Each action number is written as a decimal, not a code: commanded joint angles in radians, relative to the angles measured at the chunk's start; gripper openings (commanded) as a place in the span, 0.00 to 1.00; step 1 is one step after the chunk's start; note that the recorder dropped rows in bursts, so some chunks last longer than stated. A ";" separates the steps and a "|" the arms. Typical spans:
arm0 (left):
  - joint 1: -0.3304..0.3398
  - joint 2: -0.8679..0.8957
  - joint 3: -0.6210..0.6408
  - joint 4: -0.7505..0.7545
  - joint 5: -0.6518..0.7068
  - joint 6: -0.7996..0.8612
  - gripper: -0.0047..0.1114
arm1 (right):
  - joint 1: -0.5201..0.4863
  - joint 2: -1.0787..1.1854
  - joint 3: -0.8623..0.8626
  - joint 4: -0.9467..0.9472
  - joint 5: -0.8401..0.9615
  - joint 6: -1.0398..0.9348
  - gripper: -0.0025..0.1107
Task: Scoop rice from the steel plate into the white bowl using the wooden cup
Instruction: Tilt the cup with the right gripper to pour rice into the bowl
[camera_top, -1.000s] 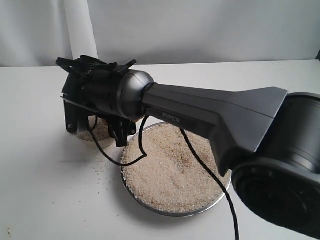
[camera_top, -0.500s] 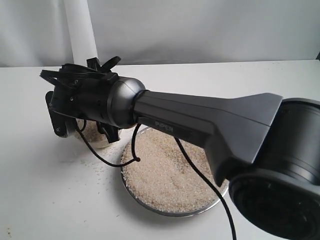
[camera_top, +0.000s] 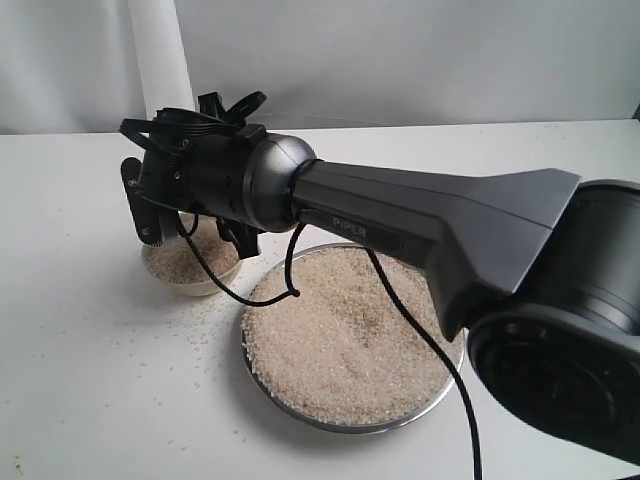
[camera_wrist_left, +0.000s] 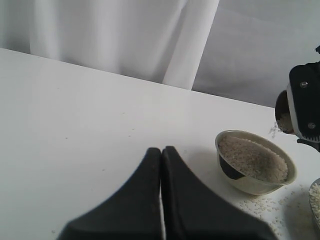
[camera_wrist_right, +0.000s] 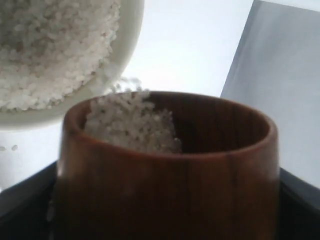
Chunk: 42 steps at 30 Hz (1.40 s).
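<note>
The right tool (camera_top: 190, 228) grips the wooden cup (camera_wrist_right: 170, 170), tipped above the white bowl (camera_wrist_left: 250, 186), which stands beside the steel plate (camera_top: 350, 425) toward the left edge of the table (camera_top: 90, 350). The bowl is nearly full; rice (camera_wrist_right: 132, 122) risks overshooting the rim, joining stray grains (camera_wrist_left: 255, 205). The left tool (camera_wrist_left: 161, 165) is closed, empty.

There is one steel plate (camera_top: 330, 425), one white bowl (camera_wrist_left: 250, 186) and one wooden cup (camera_wrist_right: 170, 195). The rice (camera_top: 345, 345) sits in three lots: on the plate, in the bowl and in the cup. Loose grains (camera_top: 205, 325) on the one surface (camera_top: 80, 380) are too many to count. There are two end effectors: the left end effector (camera_wrist_left: 161, 150) and the right end effector (camera_top: 190, 222).
</note>
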<state>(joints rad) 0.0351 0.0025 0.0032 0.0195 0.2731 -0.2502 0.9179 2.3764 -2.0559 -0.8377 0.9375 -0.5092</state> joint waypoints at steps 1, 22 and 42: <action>-0.005 -0.003 -0.003 -0.002 -0.006 -0.004 0.04 | 0.001 -0.010 -0.012 -0.016 0.017 -0.053 0.02; -0.005 -0.003 -0.003 -0.002 -0.006 -0.004 0.04 | 0.060 0.001 -0.012 -0.192 0.040 -0.200 0.02; -0.005 -0.003 -0.003 -0.002 -0.006 -0.004 0.04 | 0.061 0.003 -0.012 -0.233 0.044 -0.227 0.02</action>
<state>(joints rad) 0.0351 0.0025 0.0032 0.0195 0.2731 -0.2502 0.9771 2.3787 -2.0559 -1.0624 0.9720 -0.7327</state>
